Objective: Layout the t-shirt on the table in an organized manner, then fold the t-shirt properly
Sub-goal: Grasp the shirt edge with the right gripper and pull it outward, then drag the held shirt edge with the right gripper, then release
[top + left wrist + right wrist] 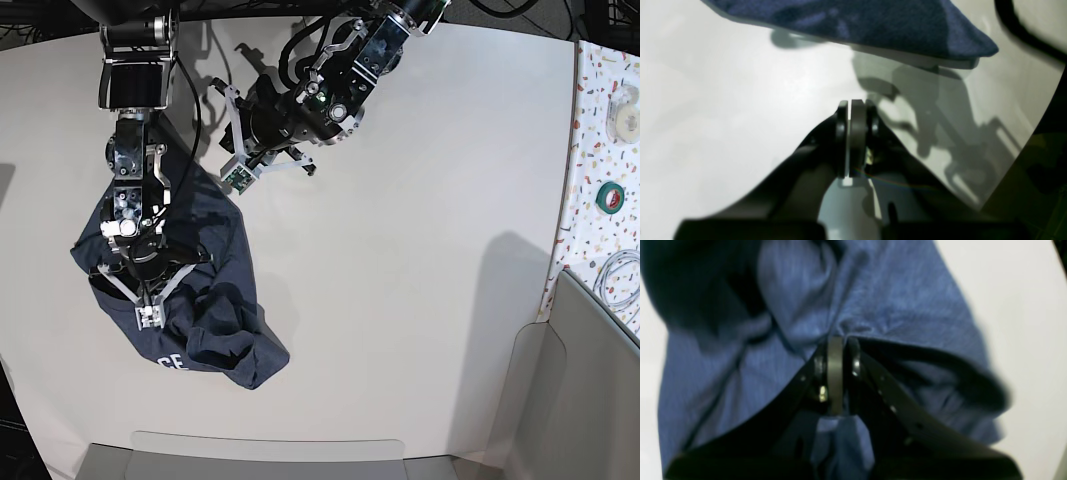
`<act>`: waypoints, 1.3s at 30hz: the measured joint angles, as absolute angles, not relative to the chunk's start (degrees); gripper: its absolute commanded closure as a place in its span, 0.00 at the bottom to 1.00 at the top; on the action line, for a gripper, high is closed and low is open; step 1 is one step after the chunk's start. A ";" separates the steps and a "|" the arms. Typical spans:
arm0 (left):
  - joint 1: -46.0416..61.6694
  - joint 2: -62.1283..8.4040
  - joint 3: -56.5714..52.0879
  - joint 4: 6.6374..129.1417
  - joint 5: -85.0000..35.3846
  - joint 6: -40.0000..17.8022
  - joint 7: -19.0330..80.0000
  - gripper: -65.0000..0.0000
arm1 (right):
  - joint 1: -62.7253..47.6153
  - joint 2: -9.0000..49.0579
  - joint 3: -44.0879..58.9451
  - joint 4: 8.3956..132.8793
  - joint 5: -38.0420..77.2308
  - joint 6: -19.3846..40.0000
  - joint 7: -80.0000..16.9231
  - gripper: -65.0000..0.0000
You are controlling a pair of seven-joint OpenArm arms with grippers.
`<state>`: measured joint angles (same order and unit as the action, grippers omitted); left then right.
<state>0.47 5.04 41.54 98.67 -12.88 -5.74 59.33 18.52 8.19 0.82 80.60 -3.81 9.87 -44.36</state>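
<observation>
The dark navy t-shirt (215, 300) lies crumpled on the left part of the off-white table (400, 300), with a bit of white lettering (170, 362) showing near its front edge. My right gripper (150, 318) is raised above the shirt's left side. In the right wrist view this gripper (839, 340) is shut and the blue fabric (890, 290) puckers at its tips. My left gripper (238, 178) hovers just beyond the shirt's far edge. In the left wrist view it (857, 103) is shut and empty over bare table (723, 100), with the shirt's edge (873, 23) ahead of it.
A narrow speckled surface (600, 150) runs along the table's right edge and carries a white tape roll (627, 118), a green roll (611, 196) and a coiled cable (620, 280). A grey panel (590, 380) stands at the front right corner.
</observation>
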 measured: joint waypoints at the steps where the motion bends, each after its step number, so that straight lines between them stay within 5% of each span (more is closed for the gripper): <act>1: 0.45 5.04 41.54 98.67 -12.86 -5.85 59.33 1.00 | 19.84 8.84 0.86 80.60 -3.97 9.80 -44.27 1.00; 10: 1.78 3.16 41.54 98.80 -12.84 -5.78 58.94 1.00 | 30.96 9.80 9.85 75.22 -11.38 9.43 -43.07 1.00; 18: 3.62 2.20 41.54 100.25 -12.88 -6.02 58.94 1.00 | 37.87 10.44 13.93 53.41 -15.29 9.23 -26.30 0.99; 30: 5.50 0.38 41.58 100.36 -13.08 -6.04 59.00 1.00 | 45.56 8.08 13.54 38.76 -15.11 9.91 -17.98 0.17; 39: 7.16 -3.03 41.21 109.32 -13.04 -5.72 54.76 1.00 | 29.26 8.67 14.15 68.12 -15.05 9.32 -18.31 0.12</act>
<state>7.16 -3.03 41.21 109.32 -13.04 -5.72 54.76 29.26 8.67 14.15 68.12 -15.05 9.32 -18.31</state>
